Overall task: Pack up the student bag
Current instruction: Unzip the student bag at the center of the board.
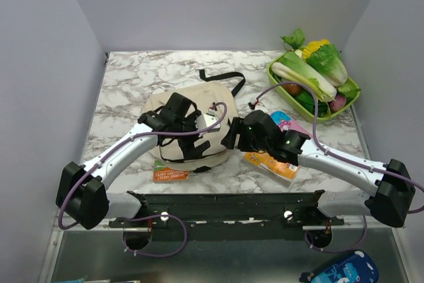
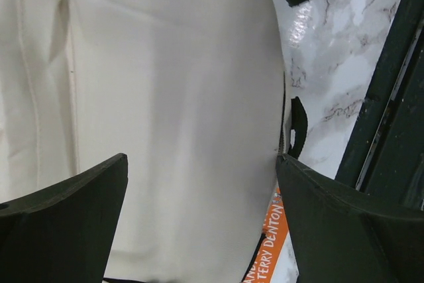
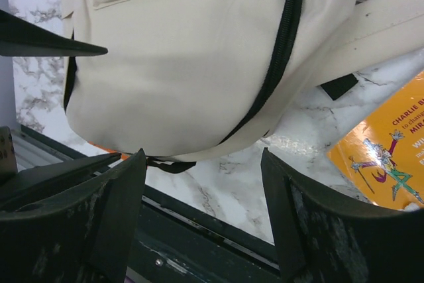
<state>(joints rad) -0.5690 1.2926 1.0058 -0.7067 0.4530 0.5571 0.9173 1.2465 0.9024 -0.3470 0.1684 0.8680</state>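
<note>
The student bag (image 1: 169,107), cream-beige with black straps, lies flat in the middle of the marble table. My left gripper (image 1: 185,127) hovers just over its top, jaws wide open, with only smooth beige fabric (image 2: 165,97) between the fingers (image 2: 202,190). My right gripper (image 1: 232,134) stands open at the bag's right edge, facing its black zipper (image 3: 281,44); nothing sits between its fingers (image 3: 204,183). An orange book (image 1: 169,174) pokes out from under the bag's near edge (image 2: 268,236). A yellow-orange book (image 1: 268,164) lies under my right arm (image 3: 391,150).
A green tray (image 1: 350,102) of toy vegetables stands at the back right. A pink and blue book (image 1: 289,122) lies beside my right wrist. A black strap (image 1: 222,77) trails behind the bag. The dark mounting rail (image 1: 225,200) runs along the near edge (image 3: 199,236).
</note>
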